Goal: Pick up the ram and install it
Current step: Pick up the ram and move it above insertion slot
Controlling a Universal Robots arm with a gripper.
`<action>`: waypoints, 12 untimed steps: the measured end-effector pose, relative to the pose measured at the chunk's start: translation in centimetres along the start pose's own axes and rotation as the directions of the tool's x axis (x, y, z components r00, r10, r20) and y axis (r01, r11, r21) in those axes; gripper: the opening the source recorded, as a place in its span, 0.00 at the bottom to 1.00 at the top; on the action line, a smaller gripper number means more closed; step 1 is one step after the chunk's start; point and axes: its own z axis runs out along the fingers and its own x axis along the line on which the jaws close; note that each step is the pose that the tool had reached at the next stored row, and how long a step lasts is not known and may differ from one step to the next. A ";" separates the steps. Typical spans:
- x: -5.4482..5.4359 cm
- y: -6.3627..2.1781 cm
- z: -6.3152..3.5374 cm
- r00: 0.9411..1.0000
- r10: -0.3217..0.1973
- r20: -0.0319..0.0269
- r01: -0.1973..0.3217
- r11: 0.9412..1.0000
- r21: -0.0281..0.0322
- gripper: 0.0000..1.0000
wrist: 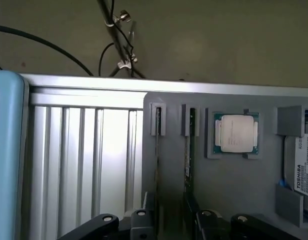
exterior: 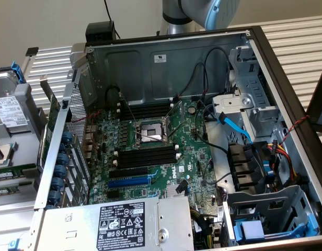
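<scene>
Near the ram [wrist: 190,145], wide-spread gripper [wrist: 170,212]

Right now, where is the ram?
In the wrist view, the ram stands on edge in a slot of the grey holder, between another thin stick and the processor.

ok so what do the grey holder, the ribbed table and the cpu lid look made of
The grey holder: matte, even grey with blocky raised walls. It looks like plastic, possibly printed, but that is not certain.
The ribbed table: bare silvery metal, probably aluminium, going by the bright sheen along the ribs.
The cpu lid: a pale, dull-silver metal plate set on a green board.
</scene>
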 end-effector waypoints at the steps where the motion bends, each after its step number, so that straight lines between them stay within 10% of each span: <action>1: 0.2 0.01 0.17 1.000 0.000 0.000 0.000 1.000 0.000 0.36; 12: 0.4 -0.01 2.17 1.000 0.000 0.002 0.000 1.000 0.000 0.36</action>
